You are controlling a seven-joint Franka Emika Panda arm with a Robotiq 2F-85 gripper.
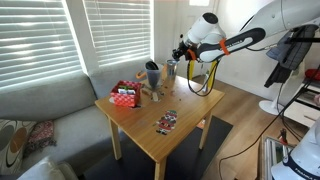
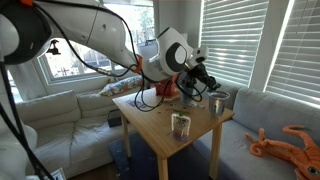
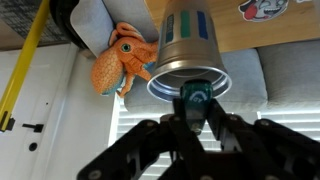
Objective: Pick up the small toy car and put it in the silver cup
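Observation:
The silver cup stands on the wooden table, its open mouth facing the wrist camera. It also shows in both exterior views. My gripper is shut on the small teal toy car and holds it right over the cup's mouth. In both exterior views the gripper hangs just above the silver cup, and the car is too small to make out there.
A dark cup stands next to the silver cup. A red box and a small printed packet lie on the table. An orange octopus toy lies on the grey sofa.

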